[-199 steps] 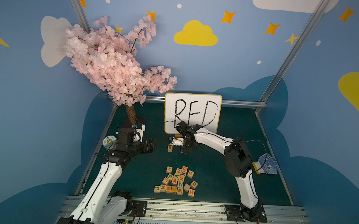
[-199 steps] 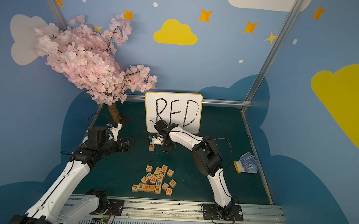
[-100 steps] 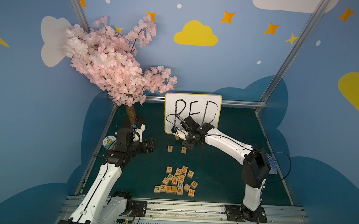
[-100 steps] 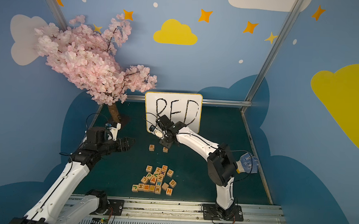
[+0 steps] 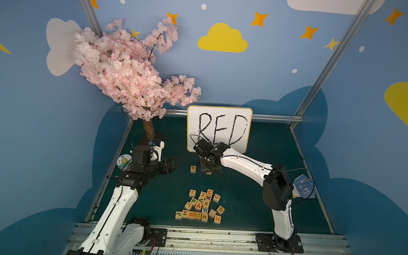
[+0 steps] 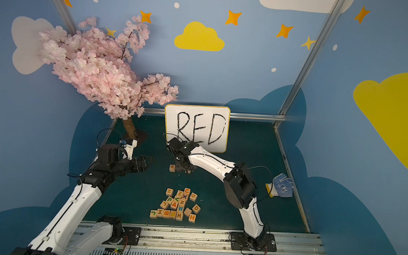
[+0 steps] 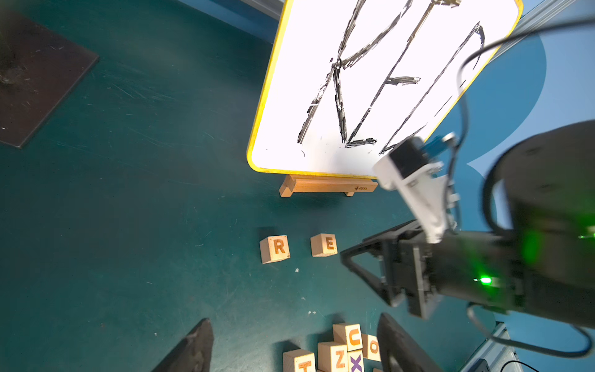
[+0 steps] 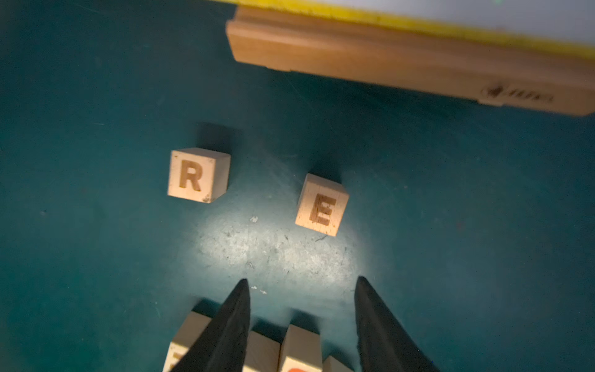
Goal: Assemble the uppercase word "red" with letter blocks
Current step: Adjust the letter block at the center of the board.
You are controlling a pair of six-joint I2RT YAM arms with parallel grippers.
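While both arms reach in over the dark green table (image 5: 254, 202), the R block (image 5: 193, 169) and the E block (image 7: 323, 244) stand on it letters up, side by side with a gap between them. E is at three o'clock of R, and the pair sits just at six o'clock of the yellow-framed whiteboard (image 5: 218, 128) on its wooden stand (image 7: 325, 186). In both top views the right gripper (image 5: 208, 169) points down over the E block and hides most of it. Its wrist view shows its black fingers (image 8: 238, 322) parted, with table and a few other blocks showing between them and the tips clear of the block. The left gripper (image 5: 175, 165) hangs above the table at nine o'clock of R, well apart from it and aimed toward three o'clock. Its fingers (image 7: 193, 344) are spread wide with nothing held. At six o'clock of the pair lies the loose pile of letter blocks (image 5: 200, 208), with a D block (image 5: 216, 197) at the pile's two o'clock edge and a second D block (image 5: 220, 209) at three o'clock. A pink blossom tree (image 5: 129, 76) fills the ten o'clock corner, and a blue-and-white glove (image 5: 303, 186) lies at three o'clock.
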